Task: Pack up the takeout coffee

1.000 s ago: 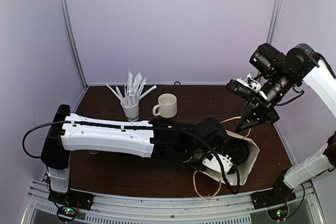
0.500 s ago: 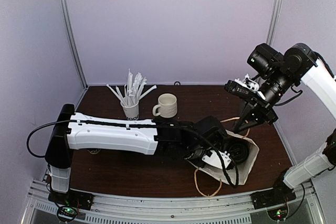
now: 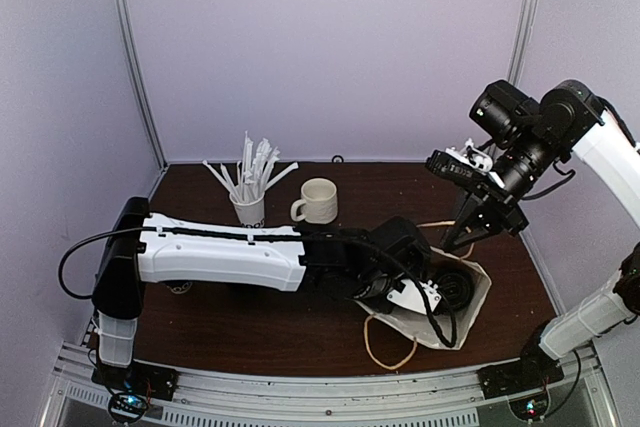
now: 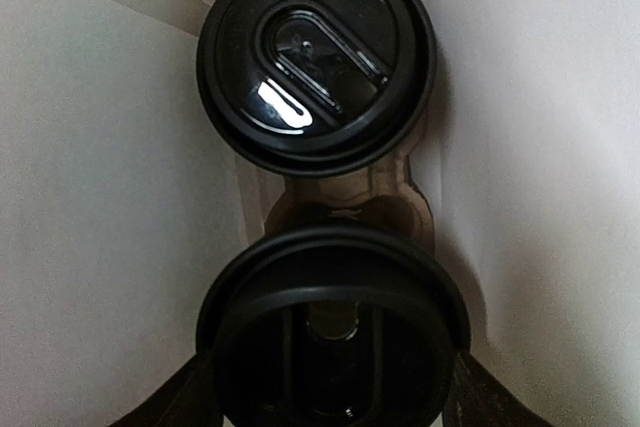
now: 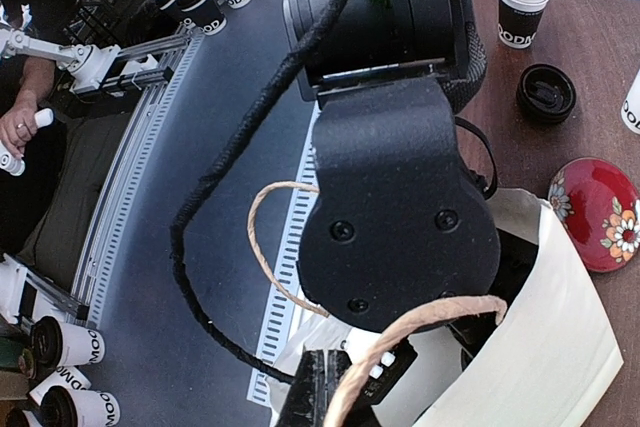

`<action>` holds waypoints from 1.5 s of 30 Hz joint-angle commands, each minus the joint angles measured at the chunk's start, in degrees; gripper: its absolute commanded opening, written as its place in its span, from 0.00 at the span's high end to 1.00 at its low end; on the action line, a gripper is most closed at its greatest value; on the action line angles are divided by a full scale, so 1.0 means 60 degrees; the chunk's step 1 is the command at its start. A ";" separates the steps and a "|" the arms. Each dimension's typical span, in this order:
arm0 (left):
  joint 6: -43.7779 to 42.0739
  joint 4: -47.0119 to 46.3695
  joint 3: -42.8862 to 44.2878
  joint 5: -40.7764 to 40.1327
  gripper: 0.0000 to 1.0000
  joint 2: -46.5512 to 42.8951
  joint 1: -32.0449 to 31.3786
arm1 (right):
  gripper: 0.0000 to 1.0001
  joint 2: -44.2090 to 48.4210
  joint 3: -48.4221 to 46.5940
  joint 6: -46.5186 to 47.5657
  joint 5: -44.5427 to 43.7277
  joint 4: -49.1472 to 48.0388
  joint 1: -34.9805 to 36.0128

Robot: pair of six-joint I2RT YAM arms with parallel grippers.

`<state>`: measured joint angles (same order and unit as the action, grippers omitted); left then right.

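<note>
once down inside the white paper bag [image 4: 90, 207], counted as packed: far black paper cup with black plastic lid [image 4: 315, 57], upright by the bag's back fold. just beside it, rims nearly touching, near black lidded paper cup [image 4: 330, 327], also in the bag, flanked by dark fingers [image 4: 175, 402] of the left gripper [image 3: 447, 292], apparently clamped on its sides; cannot tell if resting on the bottom. judged nearly done; left to do: let go, pull arm out of bag. above bag mouth, right gripper [image 3: 475, 232], jaws seemingly pinched on tan twine handle [image 3: 440, 225], holding it open. behind, on dark wood table [image 3: 230, 332]: white cup of straws [image 3: 249, 209], cream ceramic mug [image 3: 318, 201], not for packing.
</note>
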<state>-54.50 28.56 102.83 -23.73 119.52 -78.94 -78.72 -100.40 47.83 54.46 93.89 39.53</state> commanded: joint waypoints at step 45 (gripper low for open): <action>0.0236 -0.2122 -0.0713 0.0922 0.36 0.0429 0.0355 | 0.59 -0.1370 -0.0409 -0.1854 -0.0933 -0.1541 -0.5596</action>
<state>-53.06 19.20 99.63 -18.90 121.23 -77.19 -80.82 -107.79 46.11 51.75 93.43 11.64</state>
